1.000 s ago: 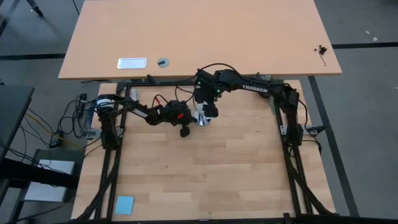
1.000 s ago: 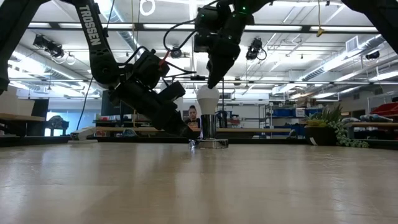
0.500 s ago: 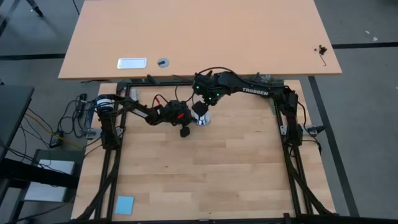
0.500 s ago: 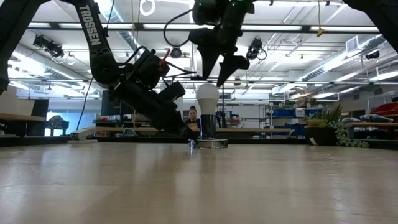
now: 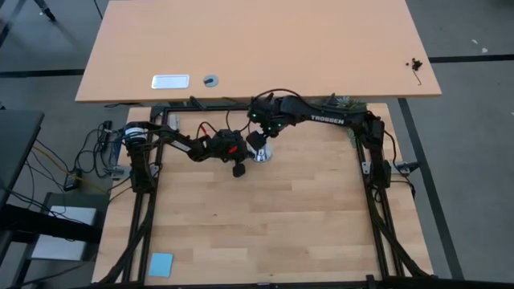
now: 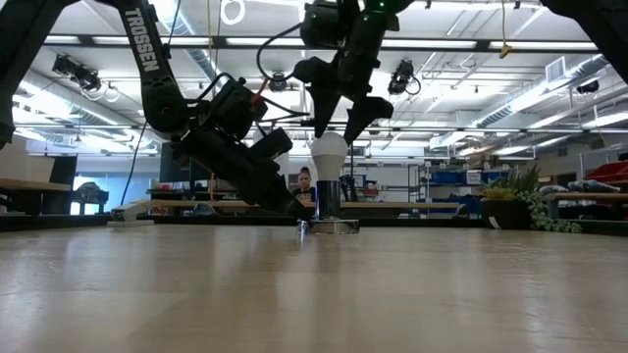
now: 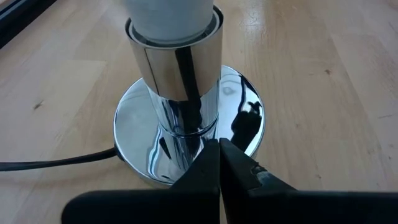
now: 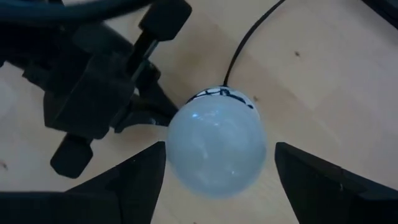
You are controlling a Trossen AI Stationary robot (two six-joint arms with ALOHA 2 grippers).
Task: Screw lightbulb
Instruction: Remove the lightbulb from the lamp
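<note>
Since a second ago the right gripper (image 6: 343,126) let go and spread its fingers either side of the lightbulb (image 6: 329,154), now seated in the socket (image 7: 176,74), while the left gripper (image 7: 219,163) sat pressed shut at its base, so probably regripping.

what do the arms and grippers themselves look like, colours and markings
Both arms are black, jointed, with white TROSSEN lettering. The left gripper body carries a red patch and red-black wires; the right gripper has two dark tapered fingers, green lights and looping black cables.
</note>
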